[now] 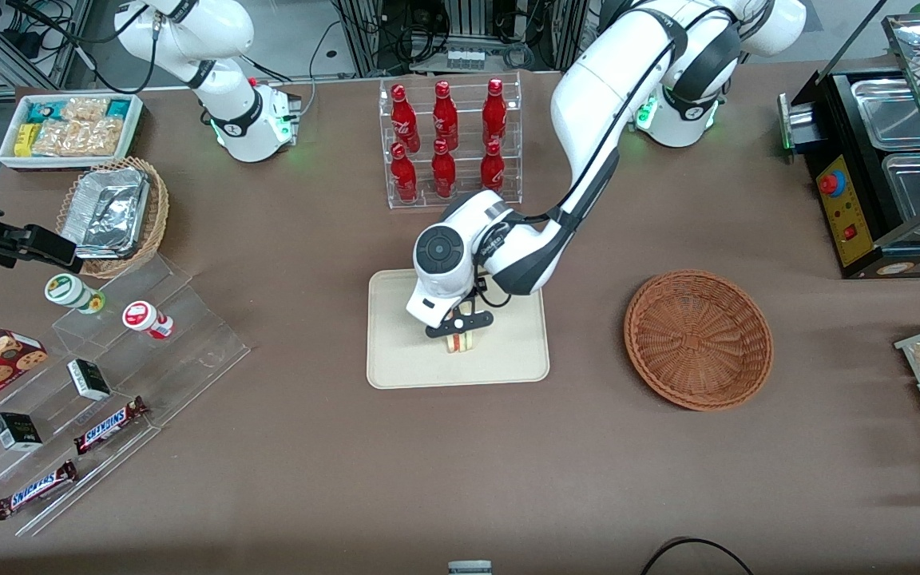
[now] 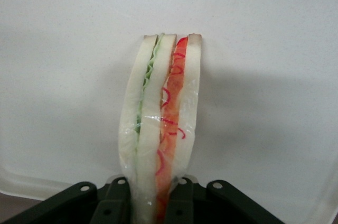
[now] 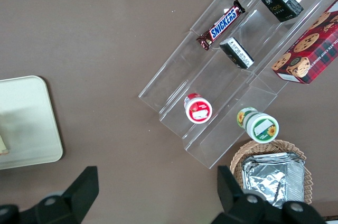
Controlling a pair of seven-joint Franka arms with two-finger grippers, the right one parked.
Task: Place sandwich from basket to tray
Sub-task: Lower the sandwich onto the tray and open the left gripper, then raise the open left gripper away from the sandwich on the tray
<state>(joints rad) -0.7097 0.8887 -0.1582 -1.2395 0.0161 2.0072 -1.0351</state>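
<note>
The sandwich (image 1: 461, 343), a wrapped wedge of white bread with green and red filling, stands on edge over the middle of the cream tray (image 1: 396, 367). My left gripper (image 1: 460, 323) is shut on it from above. In the left wrist view the black fingers (image 2: 113, 203) press both bread faces of the sandwich (image 2: 161, 123), with the tray's surface (image 2: 264, 76) close beneath it. I cannot tell whether the sandwich touches the tray. The reddish-brown basket (image 1: 698, 339) lies beside the tray, toward the working arm's end, with nothing in it.
A clear rack of red bottles (image 1: 448, 144) stands just farther from the camera than the tray. Acrylic steps with snacks (image 1: 109, 375), a tan basket of foil containers (image 1: 113, 216) and a white snack box (image 1: 69, 128) sit toward the parked arm's end. A black food warmer (image 1: 875, 160) stands toward the working arm's end.
</note>
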